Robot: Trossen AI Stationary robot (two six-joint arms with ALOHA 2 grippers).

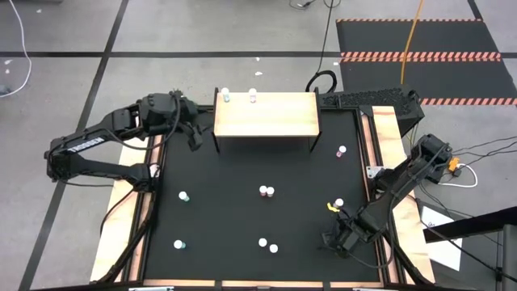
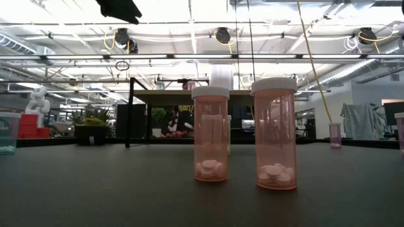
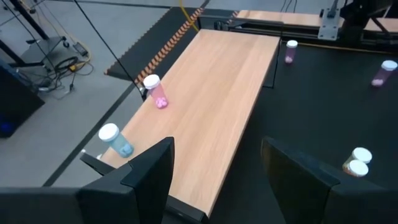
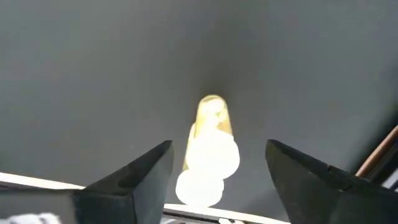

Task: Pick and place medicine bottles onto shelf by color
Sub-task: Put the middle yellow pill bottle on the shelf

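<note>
The light wooden shelf [image 1: 266,113] stands at the mat's far side, with a blue bottle [image 3: 115,140] and a pink bottle [image 3: 155,92] upright on its far edge. My left gripper [image 1: 192,137] hovers open by the shelf's left end, nothing between its fingers [image 3: 152,177]. My right gripper [image 1: 338,234] points down, open, near the mat's front right. In its wrist view two yellow bottles [image 4: 210,140] with white caps show between the two fingers, touching neither. Other bottles stand about the mat, two pink ones [image 1: 266,191] side by side at its middle.
Loose bottles stand at the mat's left [image 1: 184,196], front left [image 1: 178,243], front middle [image 1: 268,245] and right [image 1: 342,150]. Wooden rails [image 1: 380,137] frame the black mat. The two pink bottles [image 2: 210,135] loom close in the low view.
</note>
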